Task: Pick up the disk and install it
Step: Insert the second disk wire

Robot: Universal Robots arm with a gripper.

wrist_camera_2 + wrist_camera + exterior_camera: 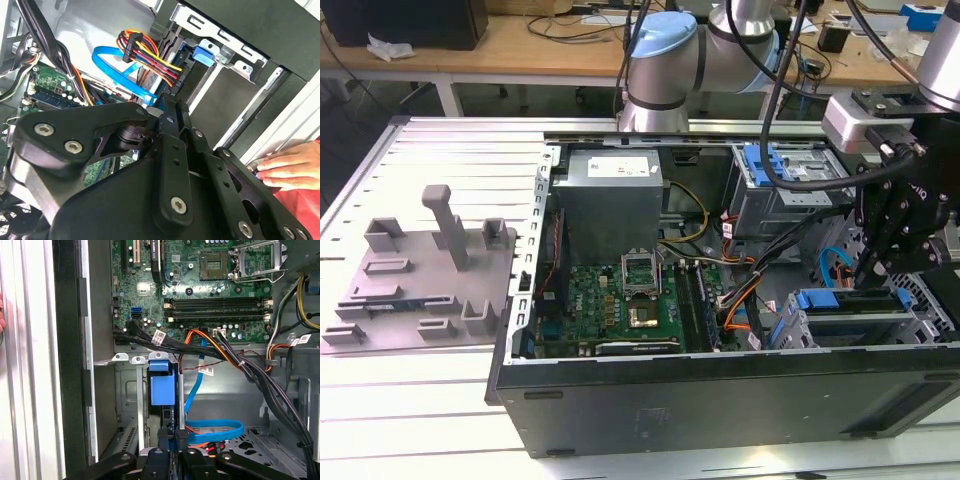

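Crowding the claw (872, 268): cables (235, 362) (blue one (215, 432) nearest), disk (162, 387).

One open computer case (720, 395) lies on the table, with one green motherboard (620, 305) inside and one big grey power supply box (610, 200) above it. One black gripper (885, 250) hangs over the case at the exterior view's right. One grey plastic fixture (420, 275) sits at the exterior view's left. In the first wrist view, one blue drive carrier (162, 385) stands in its bay, and one flat blue cable (215, 430) loops beside it. In the second wrist view, one hand (287, 167) is well beyond the case edge.
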